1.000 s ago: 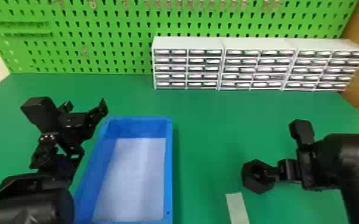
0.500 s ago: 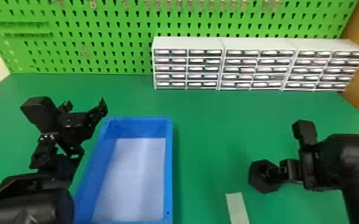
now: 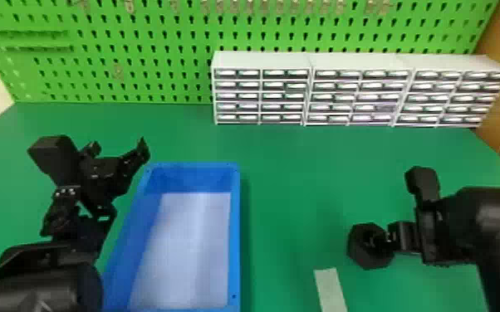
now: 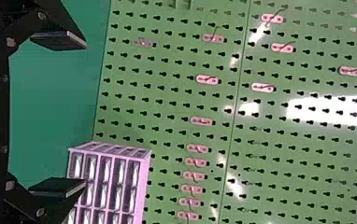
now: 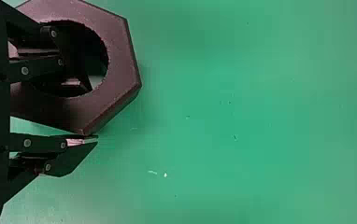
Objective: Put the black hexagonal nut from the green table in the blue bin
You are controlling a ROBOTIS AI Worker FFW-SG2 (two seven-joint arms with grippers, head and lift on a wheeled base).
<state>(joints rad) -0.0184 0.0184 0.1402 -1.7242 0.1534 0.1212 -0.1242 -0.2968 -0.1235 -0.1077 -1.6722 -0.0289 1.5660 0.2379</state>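
Note:
My right gripper (image 3: 380,240) holds the black hexagonal nut (image 3: 365,259) right of the blue bin (image 3: 236,232) in the head view. In the right wrist view, one finger of that gripper (image 5: 90,114) is inside the hole of the nut (image 5: 120,60) and the other lies against its outer side, so the ring's wall is pinched between them. How high the nut sits over the green table (image 3: 295,174) I cannot tell. The left gripper (image 3: 116,150) stands beside the bin's far left corner; in the left wrist view this gripper (image 4: 71,113) is open, with nothing between its fingers.
White drawer cabinets (image 3: 261,60) line the table's back edge before a green pegboard (image 3: 137,49). A pale strip (image 3: 330,290) lies on the table between the bin and the nut, near the front. Bare green surface separates the bin from the right gripper.
The right gripper and the nut have shifted together slightly to the right since the oldest frame, with hardly any movement in the last half second. The left arm and the bin have stayed put.

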